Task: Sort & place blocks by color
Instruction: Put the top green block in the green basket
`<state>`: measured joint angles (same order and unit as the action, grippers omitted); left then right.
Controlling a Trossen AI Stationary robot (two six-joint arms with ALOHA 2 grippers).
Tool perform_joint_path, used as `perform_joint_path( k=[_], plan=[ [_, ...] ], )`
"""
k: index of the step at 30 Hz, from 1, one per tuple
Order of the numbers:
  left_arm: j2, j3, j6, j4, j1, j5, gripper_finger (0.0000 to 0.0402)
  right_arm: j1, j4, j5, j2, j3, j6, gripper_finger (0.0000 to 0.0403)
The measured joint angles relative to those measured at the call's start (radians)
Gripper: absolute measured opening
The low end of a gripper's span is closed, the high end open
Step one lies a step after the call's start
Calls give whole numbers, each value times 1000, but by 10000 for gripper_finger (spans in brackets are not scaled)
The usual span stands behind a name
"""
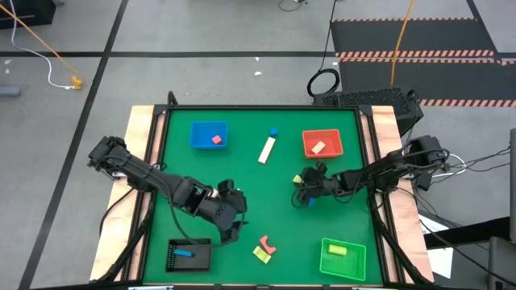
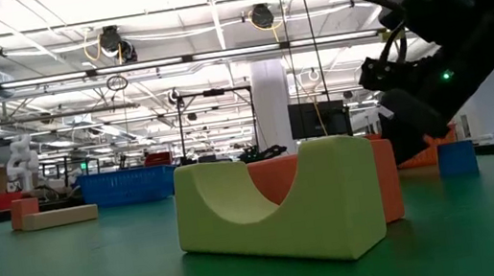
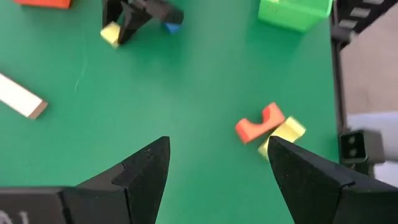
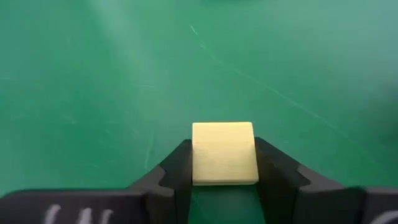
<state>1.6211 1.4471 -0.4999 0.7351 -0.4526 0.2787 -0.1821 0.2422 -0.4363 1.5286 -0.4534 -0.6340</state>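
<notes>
My right gripper (image 1: pixel 303 190) stands mid-table, shut on a small yellow cube (image 4: pixel 224 152); the cube also shows in the left wrist view (image 3: pixel 111 34). A blue block (image 1: pixel 310 201) lies beside this gripper. My left gripper (image 1: pixel 231 219) is open and empty over the mat (image 3: pixel 214 158), left of a red arch (image 1: pixel 266 243) and a yellow arch (image 1: pixel 260 254), which lie touching on the table. A cream bar (image 1: pixel 267 150) and a blue cube (image 1: pixel 274 130) lie farther back. My right gripper pinches the yellow cube by two opposite side faces (image 4: pixel 194 155) between its two fingers. The fingers (image 4: pixel 273 168) come slanting down from the table's right. The cube sits square between them with its flat top showing. I cannot tell whether it rests on the mat.
Four trays stand at the corners: a blue tray (image 1: pixel 198 142) holding a pink block, a red tray (image 1: pixel 330 134) holding a cream block, a green tray (image 1: pixel 352 263) holding a yellow block, and a black tray (image 1: pixel 200 259) holding a blue block. Open green mat lies between the two grippers.
</notes>
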Motion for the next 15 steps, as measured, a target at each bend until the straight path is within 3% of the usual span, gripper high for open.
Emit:
perform_joint_path(
  k=[5,15],
  plan=[
    [0,0,-5,-25,2,-1,274,-6,-20,138,-82,4,-16,116],
    [0,-21,26,-22,8,60,273,-74,-8,290,-435,4,-114,116]
  ],
)
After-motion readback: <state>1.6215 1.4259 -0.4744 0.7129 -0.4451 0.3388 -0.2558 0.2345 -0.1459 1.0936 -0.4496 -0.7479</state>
